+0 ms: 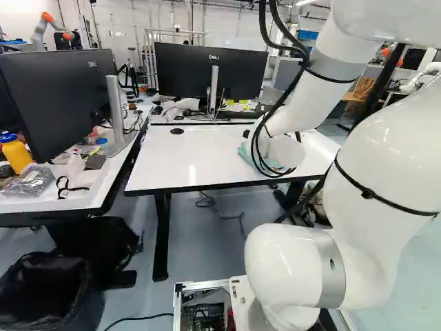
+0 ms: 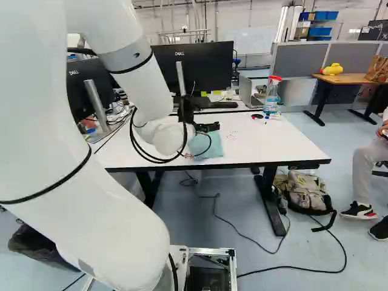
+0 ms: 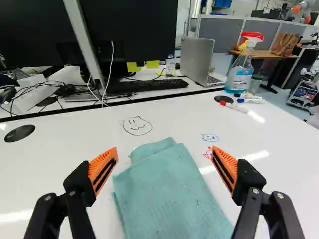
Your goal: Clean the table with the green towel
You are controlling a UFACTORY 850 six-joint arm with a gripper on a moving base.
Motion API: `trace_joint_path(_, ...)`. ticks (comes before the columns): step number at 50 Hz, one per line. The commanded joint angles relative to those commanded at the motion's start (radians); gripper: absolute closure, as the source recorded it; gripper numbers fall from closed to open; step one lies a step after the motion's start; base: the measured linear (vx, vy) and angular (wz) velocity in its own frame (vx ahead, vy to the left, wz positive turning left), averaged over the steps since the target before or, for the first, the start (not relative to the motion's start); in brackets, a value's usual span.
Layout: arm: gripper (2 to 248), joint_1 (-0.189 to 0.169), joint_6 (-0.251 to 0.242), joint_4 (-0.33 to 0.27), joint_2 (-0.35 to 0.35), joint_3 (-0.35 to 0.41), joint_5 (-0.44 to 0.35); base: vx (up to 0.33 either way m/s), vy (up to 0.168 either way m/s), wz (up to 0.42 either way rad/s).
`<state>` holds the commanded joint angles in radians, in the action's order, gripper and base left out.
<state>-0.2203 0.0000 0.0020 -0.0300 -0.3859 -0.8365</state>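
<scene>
My pincer is released, its two fingers spread, and the green towel lies folded on the table, below and between them. The towel's long axis runs away from me, roughly in line with my reach, so I judge that closing would pinch it across its width; grasping it looks like the step in hand, and I'd want to come down lower first. I can't tell how much height is left above the towel. My one arm does this alone. I count one towel and three doodles: a black smiley just beyond the towel, a small blue face beyond it to my right, and a red scribble right of it, partly hidden. Farther past the towel, also rightward, stand one spray bottle and one red-capped marker, with at least two blue-capped pens.
</scene>
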Motion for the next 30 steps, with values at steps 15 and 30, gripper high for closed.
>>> trace_joint_path(15,3,0.002,0.0,0.012,0.013,-0.013,0.053,0.0,0.0,0.0)
trace_joint_path(30,3,0.003,0.0,0.025,0.017,-0.017,0.106,0.0,0.0,0.0)
